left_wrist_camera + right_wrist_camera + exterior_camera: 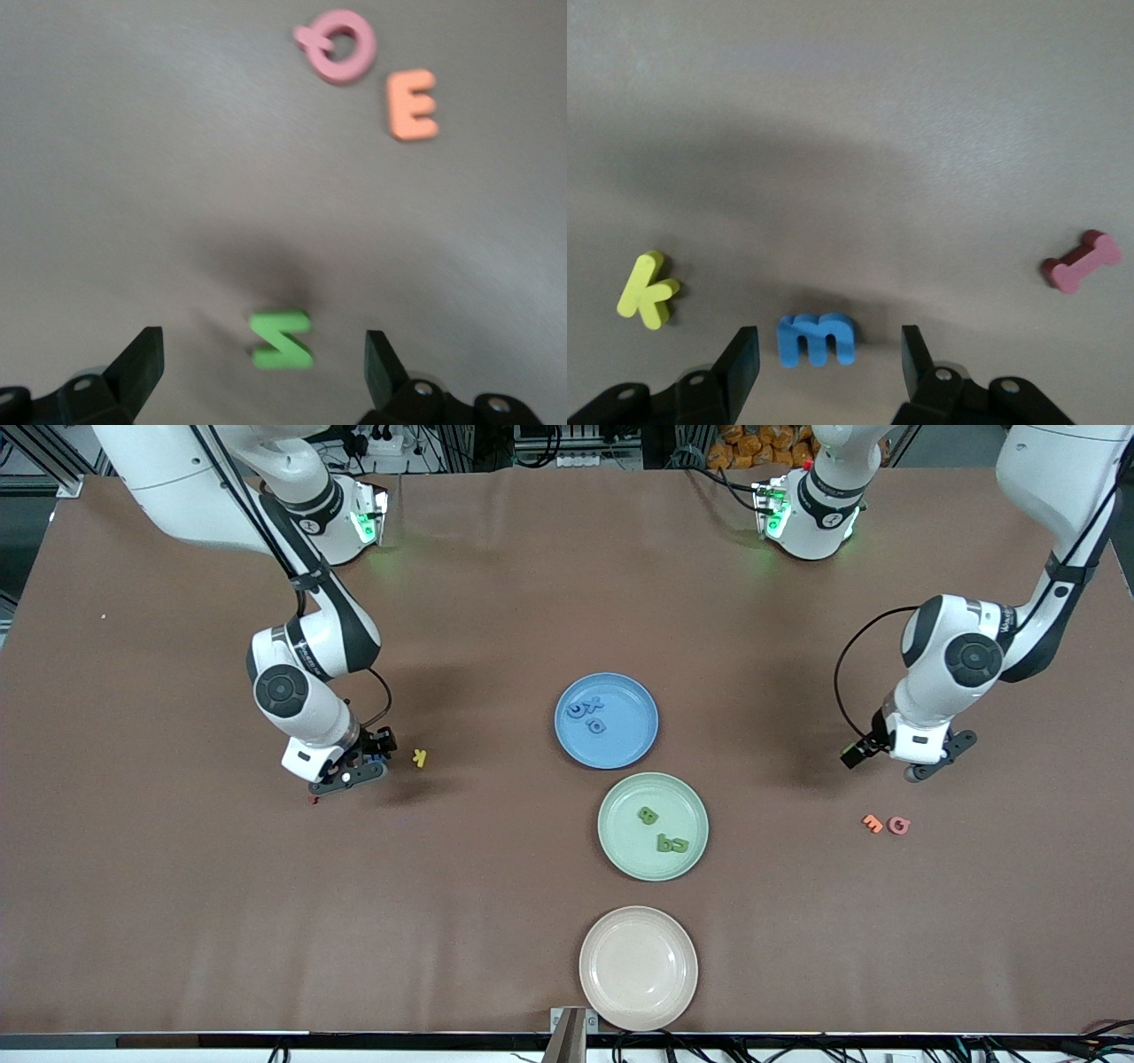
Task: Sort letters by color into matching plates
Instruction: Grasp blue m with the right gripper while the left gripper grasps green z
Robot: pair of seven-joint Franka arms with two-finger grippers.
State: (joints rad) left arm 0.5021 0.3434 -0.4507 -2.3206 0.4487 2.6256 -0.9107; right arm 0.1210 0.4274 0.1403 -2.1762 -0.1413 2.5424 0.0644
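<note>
1. Front view. My right gripper [347,772] is low over the table [177,921] at centre-left of the frame, beside a yellow k [420,758]. My left gripper [912,762] hangs at the right of the frame, above an orange E [873,824] and a pink Q [899,825]. The blue plate [638,691] at centre holds blue pieces; the green plate [620,850] below it holds three green pieces; the beige plate [602,992] at bottom centre holds nothing. Sorting is judged partly done.

2. Left wrist view. My left fingers [142,359] stand apart and grip nothing. A green Z [282,339] lies between them at bottom centre, unsorted.

3. Right wrist view. My right fingers [744,354] stand apart and grip nothing. A blue m [817,337] lies between them at bottom centre; a red bone piece [1081,261] lies at the right edge. All remain to be sorted.
</note>
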